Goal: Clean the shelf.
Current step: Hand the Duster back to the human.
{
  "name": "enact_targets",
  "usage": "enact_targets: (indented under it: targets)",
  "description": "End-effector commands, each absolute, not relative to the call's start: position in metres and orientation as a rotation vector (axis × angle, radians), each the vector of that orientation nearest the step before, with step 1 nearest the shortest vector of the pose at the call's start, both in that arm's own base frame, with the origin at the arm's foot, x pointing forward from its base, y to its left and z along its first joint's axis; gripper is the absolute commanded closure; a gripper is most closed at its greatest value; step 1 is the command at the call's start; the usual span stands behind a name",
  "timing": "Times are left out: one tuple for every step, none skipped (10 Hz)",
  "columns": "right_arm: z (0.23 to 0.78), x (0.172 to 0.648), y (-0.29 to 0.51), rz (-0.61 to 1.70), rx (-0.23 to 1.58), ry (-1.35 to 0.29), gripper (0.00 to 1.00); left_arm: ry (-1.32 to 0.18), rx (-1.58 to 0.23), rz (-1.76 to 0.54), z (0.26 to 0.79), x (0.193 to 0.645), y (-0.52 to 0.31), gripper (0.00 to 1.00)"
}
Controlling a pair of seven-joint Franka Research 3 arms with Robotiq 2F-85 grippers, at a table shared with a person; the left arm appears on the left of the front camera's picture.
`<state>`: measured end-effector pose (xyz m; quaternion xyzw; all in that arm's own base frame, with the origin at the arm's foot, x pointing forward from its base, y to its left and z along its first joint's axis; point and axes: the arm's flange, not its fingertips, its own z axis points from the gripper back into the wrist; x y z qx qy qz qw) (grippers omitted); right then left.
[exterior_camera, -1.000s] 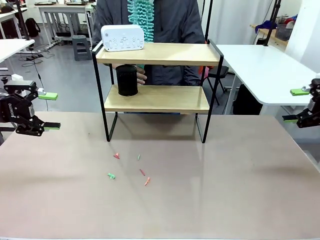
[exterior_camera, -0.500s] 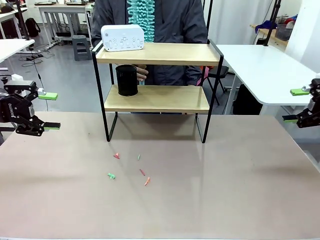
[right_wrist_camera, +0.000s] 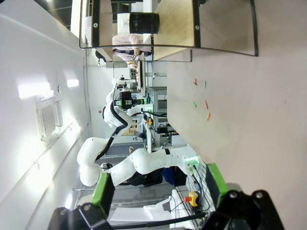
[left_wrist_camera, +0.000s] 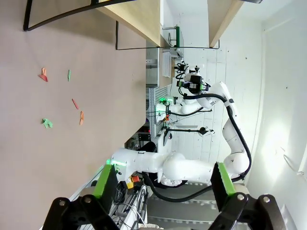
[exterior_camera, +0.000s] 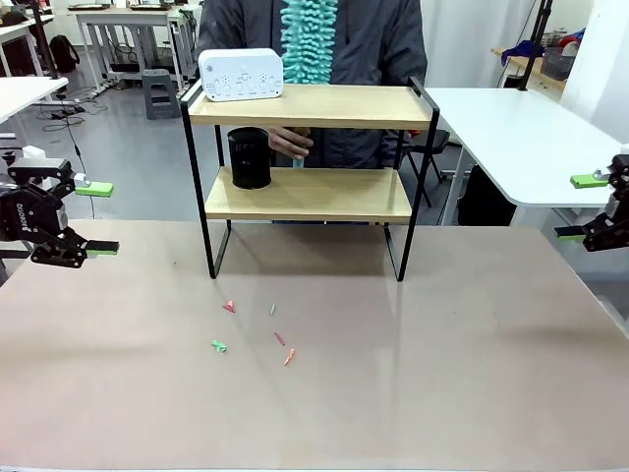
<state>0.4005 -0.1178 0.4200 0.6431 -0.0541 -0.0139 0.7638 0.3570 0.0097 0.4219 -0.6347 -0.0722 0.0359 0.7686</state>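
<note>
A: Shelf [exterior_camera: 308, 195] orientation?
B: Upright at the table's [exterior_camera: 314, 374] far side, long axis left to right, open front facing the robot.
A: End effectors?
B: Left gripper [exterior_camera: 97, 218] and right gripper [exterior_camera: 587, 207]: fingers wide apart, released, touching nothing.
A: Materials?
B: Flat rectangular boards, pale wood grain; thin black metal frame; glossy black cylinder [exterior_camera: 250, 158] on the lower board.
</note>
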Motion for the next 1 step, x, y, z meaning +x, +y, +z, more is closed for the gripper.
enact_targets:
  targets:
    - [0.4227, 0.3999, -0.1199, -0.018, 1.392, -0.112, 0.0, -0.155, -1.368, 0.089, 0.4243, 0.3557, 0.0083, 0.0]
